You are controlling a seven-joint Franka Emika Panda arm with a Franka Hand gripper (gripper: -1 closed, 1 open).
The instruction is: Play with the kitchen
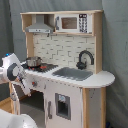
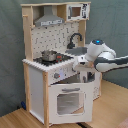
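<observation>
The kitchen (image 1: 65,75) is a tall white and light-wood toy with a black hob (image 2: 52,59), a grey sink (image 1: 72,73), a black faucet (image 1: 85,57), a hood (image 2: 50,20) and a small microwave (image 1: 70,22). A small metal pot (image 2: 48,55) stands on the hob. In the second exterior view my gripper (image 2: 81,70) is at the kitchen's front edge, beside the knobs (image 2: 57,75) and just above the windowed oven door (image 2: 67,100). In the first exterior view my white arm (image 1: 12,72) stands at the kitchen's left end with the gripper in view.
A grey curtain (image 2: 110,20) hangs behind the kitchen. The floor (image 2: 112,105) is light wood. A lower door with a small dark window (image 1: 62,106) sits under the sink. A white rounded shape (image 1: 12,120) fills the first exterior view's lower left corner.
</observation>
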